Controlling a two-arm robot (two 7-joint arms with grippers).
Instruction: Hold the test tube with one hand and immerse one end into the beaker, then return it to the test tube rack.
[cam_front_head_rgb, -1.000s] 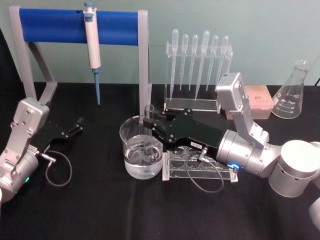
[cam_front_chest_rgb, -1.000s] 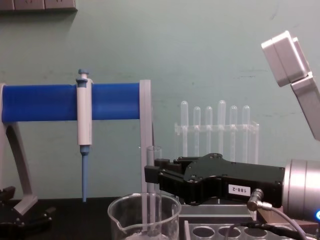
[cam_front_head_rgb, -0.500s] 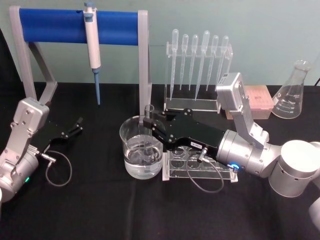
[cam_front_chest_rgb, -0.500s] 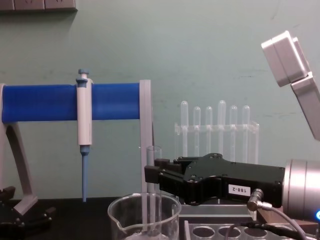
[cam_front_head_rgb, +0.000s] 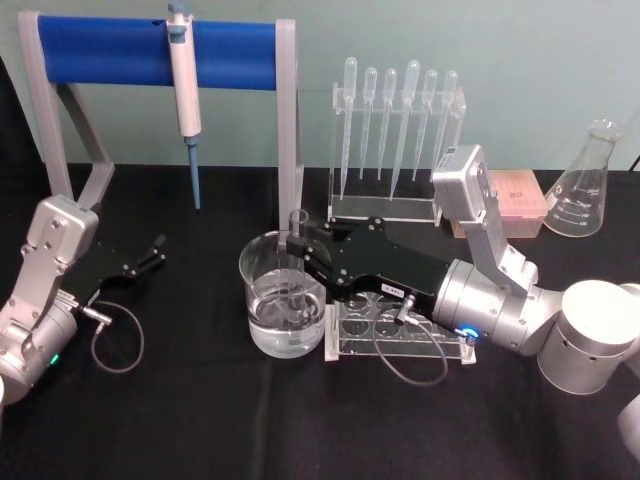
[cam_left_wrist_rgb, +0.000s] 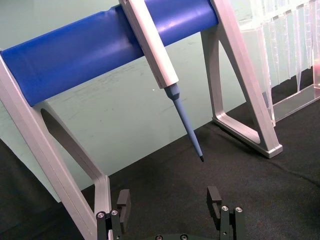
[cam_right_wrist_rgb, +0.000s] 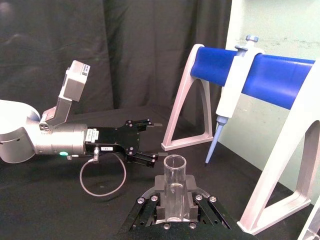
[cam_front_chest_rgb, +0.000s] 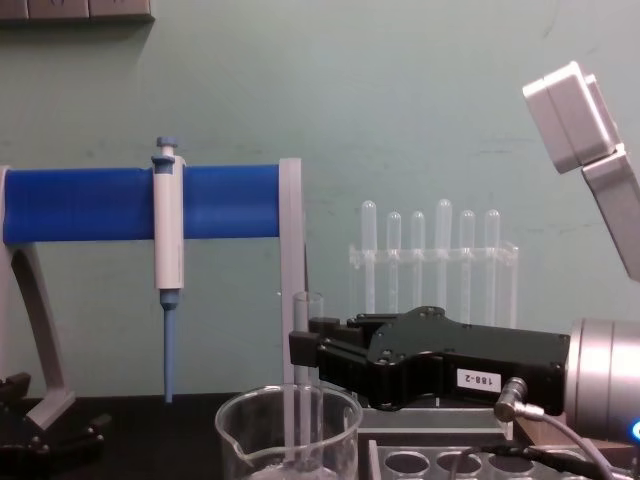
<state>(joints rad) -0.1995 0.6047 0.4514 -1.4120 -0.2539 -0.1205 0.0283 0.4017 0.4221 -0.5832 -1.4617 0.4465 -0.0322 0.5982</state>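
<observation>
Test tube (cam_front_head_rgb: 297, 222), head view: upright, lower end down in the liquid of the beaker (cam_front_head_rgb: 262, 318), upper part pinched by the right gripper (cam_front_head_rgb: 297, 245).
Head view, surroundings: the rack (cam_front_head_rgb: 425, 347) sits just beside the beaker, under the right gripper's body; the left gripper (cam_front_head_rgb: 157, 250) rests low over the black table (cam_front_head_rgb: 200, 400), well apart from the beaker, fingers spread.
Chest view: the tube rises out of the beaker, its rim above the jaws; the right gripper reaches in level from the right.
Left wrist view: left gripper's fingers apart, nothing between them; a pipette (cam_left_wrist_rgb: 155, 55) hangs beyond.
Right wrist view: the tube is clamped between the fingers below its open mouth.
</observation>
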